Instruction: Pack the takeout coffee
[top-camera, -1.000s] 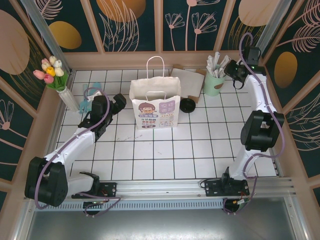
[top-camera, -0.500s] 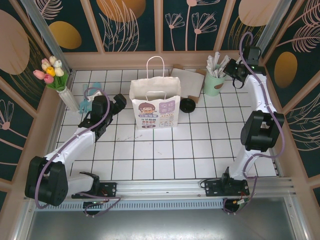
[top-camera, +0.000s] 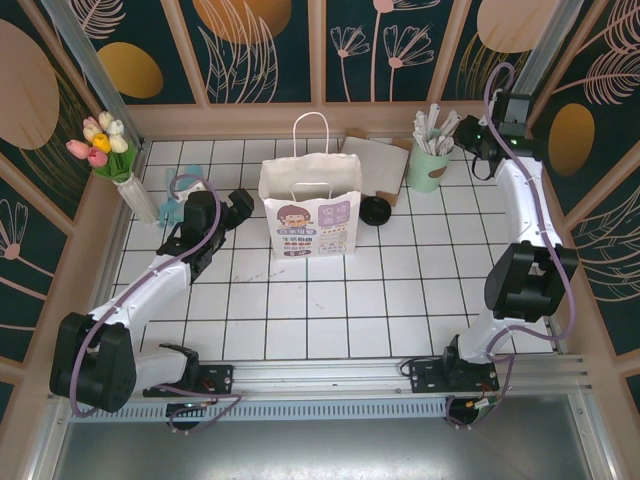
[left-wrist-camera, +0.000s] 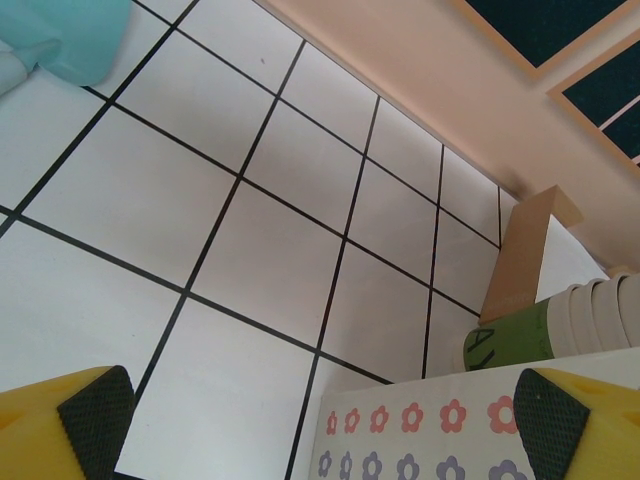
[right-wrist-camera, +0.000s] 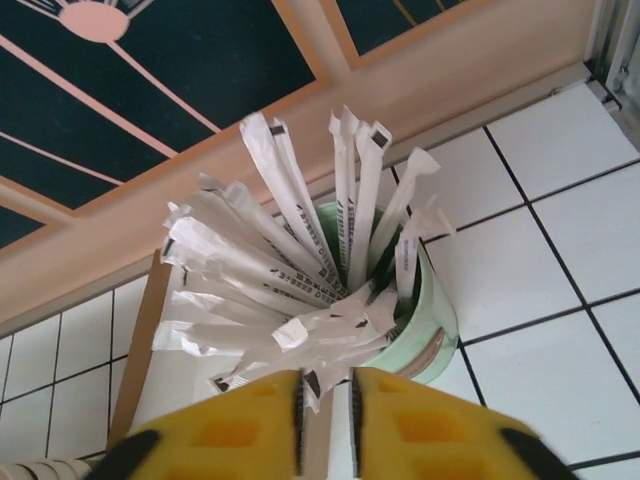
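**Hazard: Straw Cup Tip-Over**

The right hand (right-wrist-camera: 326, 390) is at the straw cup (right-wrist-camera: 435, 320), jaws nearly together; whether a straw is pinched cannot be told. A sideways pull may tip the cup or scatter its wrapped straws. The left hand (left-wrist-camera: 320, 415) is wide open and holds nothing. The coffee (top-camera: 375, 211) stands lidded on the counter (top-camera: 330, 310), just right of the bag (top-camera: 310, 215), whose contents are hidden.

Paper bag (left-wrist-camera: 420, 440) cropped at bottom, straw cup's (right-wrist-camera: 436, 325) base behind right end effector (right-wrist-camera: 326, 392)

bag (top-camera: 310, 215): matt paper | tiles (top-camera: 400, 300): smooth, glossy | straw wrappers (right-wrist-camera: 290, 262): crinkled paper
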